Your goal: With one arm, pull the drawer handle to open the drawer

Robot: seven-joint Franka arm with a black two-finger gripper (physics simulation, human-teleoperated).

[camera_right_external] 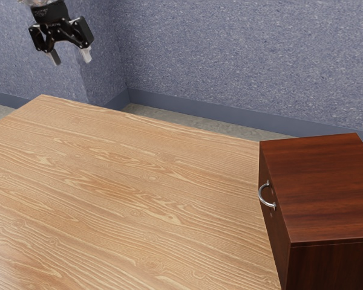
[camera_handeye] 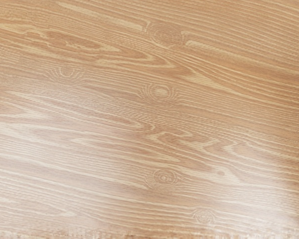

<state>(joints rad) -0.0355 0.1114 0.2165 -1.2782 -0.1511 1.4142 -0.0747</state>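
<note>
A: While going through the exterior view: status on gripper?
B: High at upper left, fingers spread wide, holding nothing. Well apart from drawer.
A: Drawer look, heading?
B: Dark reddish wood box on table, lower right. Curved silver handle facing the exterior view's left; long axis level, parallel to front's top edge.
A: Wrist view?
B: Light wood grain of table, pale sheen.
</note>
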